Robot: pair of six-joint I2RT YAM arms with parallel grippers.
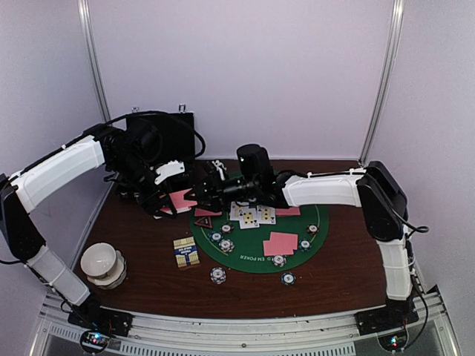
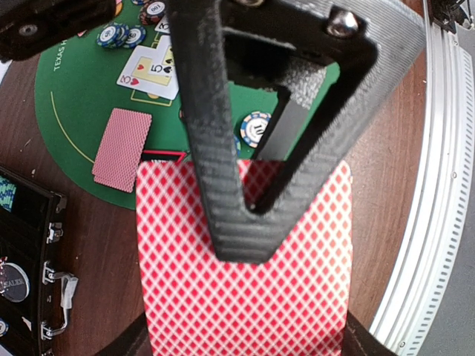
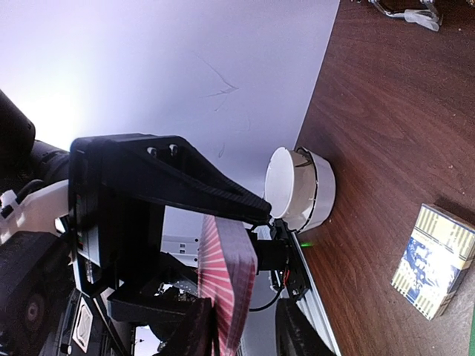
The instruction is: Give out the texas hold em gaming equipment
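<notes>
My left gripper [image 1: 169, 199] is shut on a deck of pink-backed playing cards [image 1: 182, 198] above the table's left side. In the left wrist view my right gripper's finger [image 2: 237, 222] lies over the deck [image 2: 245, 297]. My right gripper [image 1: 199, 194] reaches in from the right. In the right wrist view the deck's edge [image 3: 226, 282] stands between the right gripper's [image 3: 245, 334] fingers: one finger touches it and a gap shows at the other. On the green mat [image 1: 256, 237] lie face-up cards [image 1: 252, 215], face-down cards [image 1: 280, 242], a red triangle marker [image 1: 205, 221] and striped chips [image 1: 226, 245].
A blue-and-yellow card box [image 1: 186, 252] lies left of the mat, with a white bowl [image 1: 102, 263] at the front left. A black case [image 1: 159, 141] stands behind the left arm. Two chips [image 1: 217, 275] [image 1: 288, 279] sit on the wood in front of the mat.
</notes>
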